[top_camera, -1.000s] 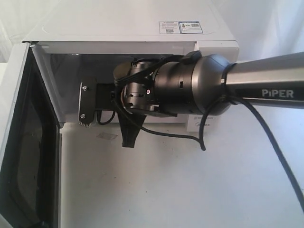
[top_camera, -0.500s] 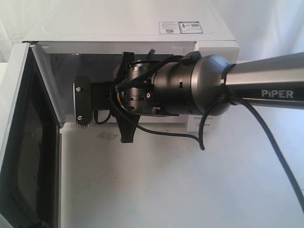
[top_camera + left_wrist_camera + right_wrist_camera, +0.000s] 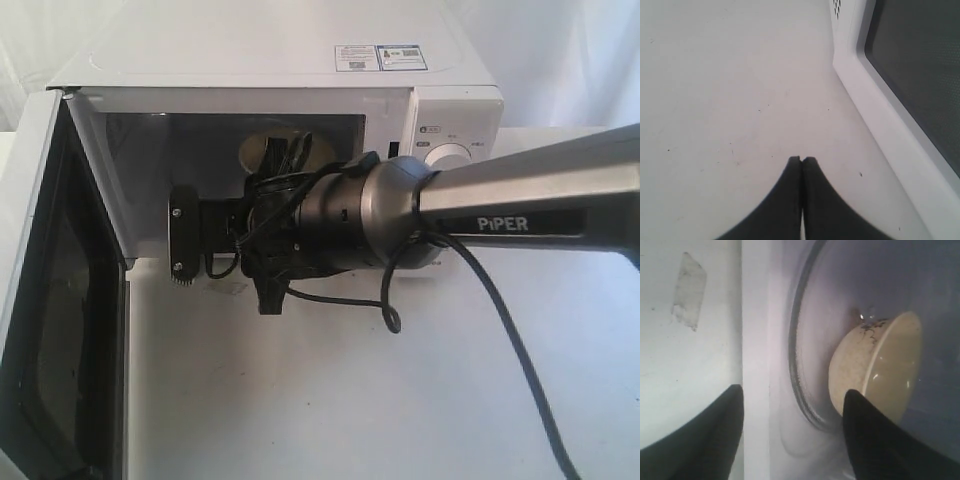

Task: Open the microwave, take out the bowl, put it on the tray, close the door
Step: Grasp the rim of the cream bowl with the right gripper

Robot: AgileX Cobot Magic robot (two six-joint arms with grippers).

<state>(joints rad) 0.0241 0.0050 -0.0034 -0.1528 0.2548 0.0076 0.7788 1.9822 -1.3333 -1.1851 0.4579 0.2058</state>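
The white microwave (image 3: 270, 60) stands with its door (image 3: 60, 300) swung wide open to the left. Inside, the cream bowl (image 3: 255, 150) rests on the glass turntable (image 3: 802, 355); in the right wrist view the bowl (image 3: 880, 365) appears whole. My right gripper (image 3: 272, 225) is at the cavity mouth, open, its fingers spread one above the other. In the right wrist view this gripper (image 3: 792, 395) has one fingertip (image 3: 865, 420) just before the bowl's side, with nothing between the fingers. My left gripper (image 3: 801, 159) is shut and empty over the white table, beside the door (image 3: 910, 75). No tray is in view.
The right arm (image 3: 520, 200) and its black cable (image 3: 500, 330) stretch across the front of the control panel, where one dial (image 3: 452, 155) shows. A strip of tape (image 3: 225, 287) lies on the white table (image 3: 350, 400) before the microwave.
The right arm has reached deeper toward the cavity and dropped lower, so its wrist looks smaller. The bowl and the control panel's dial, hidden before, now show.
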